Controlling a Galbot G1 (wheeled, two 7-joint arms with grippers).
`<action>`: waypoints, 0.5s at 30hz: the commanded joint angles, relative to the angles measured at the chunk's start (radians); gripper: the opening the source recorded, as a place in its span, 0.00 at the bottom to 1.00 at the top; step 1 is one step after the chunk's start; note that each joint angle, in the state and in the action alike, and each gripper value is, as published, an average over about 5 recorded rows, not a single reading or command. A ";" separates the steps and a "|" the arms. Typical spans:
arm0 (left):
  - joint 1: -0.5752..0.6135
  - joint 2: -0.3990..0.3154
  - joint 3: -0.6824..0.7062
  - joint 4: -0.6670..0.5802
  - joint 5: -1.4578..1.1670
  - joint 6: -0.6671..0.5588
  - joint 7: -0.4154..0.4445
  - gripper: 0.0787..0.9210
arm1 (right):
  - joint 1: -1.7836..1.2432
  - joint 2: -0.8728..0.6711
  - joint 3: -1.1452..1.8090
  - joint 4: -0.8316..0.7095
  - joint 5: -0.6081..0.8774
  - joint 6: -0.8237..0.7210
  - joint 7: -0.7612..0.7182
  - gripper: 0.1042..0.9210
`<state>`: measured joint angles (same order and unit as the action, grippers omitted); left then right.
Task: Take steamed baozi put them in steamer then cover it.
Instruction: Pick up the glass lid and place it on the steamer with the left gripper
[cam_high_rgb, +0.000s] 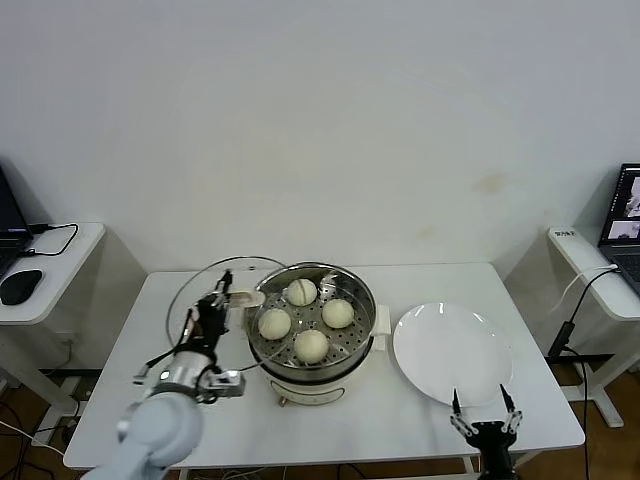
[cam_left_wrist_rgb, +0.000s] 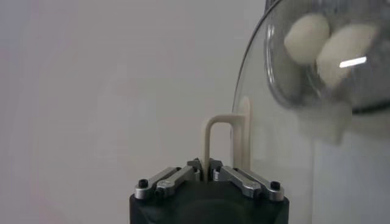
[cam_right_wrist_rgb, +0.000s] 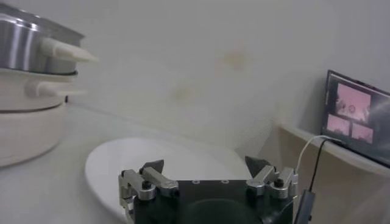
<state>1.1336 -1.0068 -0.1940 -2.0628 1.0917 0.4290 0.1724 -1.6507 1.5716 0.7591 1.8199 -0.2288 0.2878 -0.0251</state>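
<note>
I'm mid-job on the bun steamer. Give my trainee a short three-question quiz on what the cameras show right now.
1. Count: how many baozi lie in the steamer?
2. True or false: the glass lid already sits flat on the steamer.
3. Multiple choice: the right pincer is A) shut on a bun, B) open and empty near the table's front edge, by the white plate, C) gripping the lid handle.

Key
1. Four, all on the perforated bottom.
2. False. The left pincer is shut on the lid's cream handle and holds the lid tilted at the steamer's left side; the basket is uncovered.
3. B. Its fingers stand apart with nothing between them, and the plate is bare.
</note>
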 joint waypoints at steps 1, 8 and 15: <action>-0.194 -0.149 0.242 0.058 0.183 0.119 0.131 0.07 | 0.012 0.008 -0.029 -0.033 -0.064 0.006 0.014 0.88; -0.226 -0.257 0.280 0.124 0.248 0.127 0.151 0.07 | 0.010 0.007 -0.037 -0.041 -0.071 0.012 0.017 0.88; -0.241 -0.286 0.298 0.175 0.267 0.129 0.159 0.07 | 0.009 0.007 -0.038 -0.051 -0.075 0.020 0.019 0.88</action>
<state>0.9495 -1.1983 0.0300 -1.9614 1.2818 0.5310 0.2961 -1.6431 1.5765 0.7270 1.7808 -0.2876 0.3021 -0.0097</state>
